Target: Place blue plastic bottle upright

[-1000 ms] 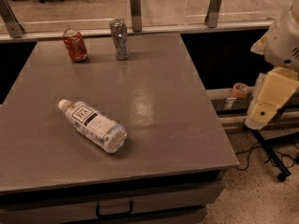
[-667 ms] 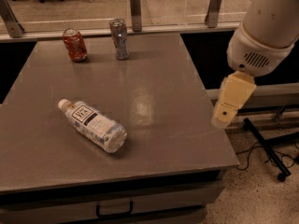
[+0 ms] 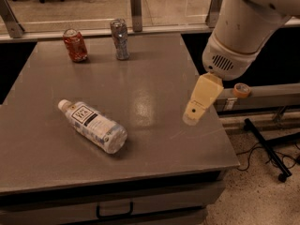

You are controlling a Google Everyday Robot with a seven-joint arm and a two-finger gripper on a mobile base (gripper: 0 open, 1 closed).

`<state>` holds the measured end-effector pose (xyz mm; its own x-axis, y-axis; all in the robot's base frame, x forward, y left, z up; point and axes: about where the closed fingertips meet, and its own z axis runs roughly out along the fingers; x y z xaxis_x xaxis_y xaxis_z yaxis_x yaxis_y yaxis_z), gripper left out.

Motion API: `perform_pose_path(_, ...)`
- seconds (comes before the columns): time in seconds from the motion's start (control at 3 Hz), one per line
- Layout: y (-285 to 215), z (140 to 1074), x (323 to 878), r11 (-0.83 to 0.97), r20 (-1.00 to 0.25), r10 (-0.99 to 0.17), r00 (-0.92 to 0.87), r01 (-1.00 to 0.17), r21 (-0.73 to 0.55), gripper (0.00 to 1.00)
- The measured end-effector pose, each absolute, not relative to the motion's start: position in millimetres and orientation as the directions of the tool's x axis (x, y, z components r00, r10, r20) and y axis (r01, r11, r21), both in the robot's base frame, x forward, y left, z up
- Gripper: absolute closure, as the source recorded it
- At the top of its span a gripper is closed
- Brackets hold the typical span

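Note:
The blue plastic bottle [image 3: 92, 125] lies on its side on the grey table [image 3: 154, 83], left of centre, white cap pointing to the far left, label with a dark square logo facing up. My gripper [image 3: 193, 115] hangs from the white arm over the table's right side, well to the right of the bottle and apart from it. It holds nothing that I can see.
A red drink can [image 3: 75, 45] and a silver drink can [image 3: 120, 39] stand upright at the table's far edge. A roll of tape [image 3: 241, 89] sits on a ledge right of the table. Cables and a black stand leg [image 3: 265, 149] lie on the floor at right.
The arm has swung in from the right, off the table's edge, to over the table's right side and lower. The bottle and cans have not moved.

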<state>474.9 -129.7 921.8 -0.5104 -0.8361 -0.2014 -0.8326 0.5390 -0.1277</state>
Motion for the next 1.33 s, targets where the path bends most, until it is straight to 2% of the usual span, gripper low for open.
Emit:
perform_pose_path(0.33,-128,924,475,0.519,-0.215,-0.846,-0.488,-0.847,-0.119,0.0)
perform_pose_path(0.67,-86,924,467,0.465,-0.19,-0.875,-0.446,-0.883,-0.068,0.0)
perform_pose_path(1.33,7,909,460,0.531,-0.17,-0.837,-0.52,-0.847,-0.023,0.0)
